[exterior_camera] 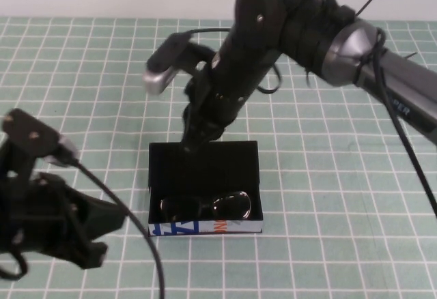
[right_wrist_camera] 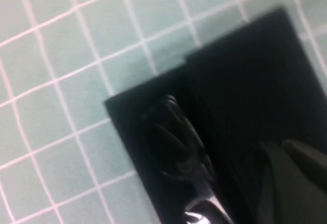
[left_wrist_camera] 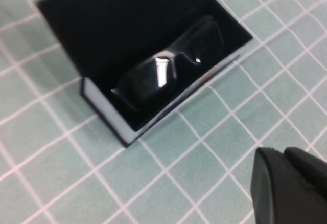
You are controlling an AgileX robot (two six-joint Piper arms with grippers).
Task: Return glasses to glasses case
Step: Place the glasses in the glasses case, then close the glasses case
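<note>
The glasses case (exterior_camera: 203,164) lies open on the green grid mat, its black lid folded back and its white printed front (exterior_camera: 205,228) facing me. The glasses (exterior_camera: 205,206) rest inside the case's front half, dark lenses glinting; they also show in the left wrist view (left_wrist_camera: 168,68) and the right wrist view (right_wrist_camera: 176,152). My right gripper (exterior_camera: 193,142) is shut, its tips at the lid's far edge, over the lid's black inside (right_wrist_camera: 255,91); nothing shows between its fingers (right_wrist_camera: 278,183). My left gripper (exterior_camera: 109,237) sits shut at the near left, apart from the case (left_wrist_camera: 117,19).
The right arm (exterior_camera: 328,33) reaches in from the far right, high above the mat, its cable hanging beside it. A cable (exterior_camera: 136,237) loops from the left arm down to the near edge. Open mat (exterior_camera: 341,210) lies right of the case.
</note>
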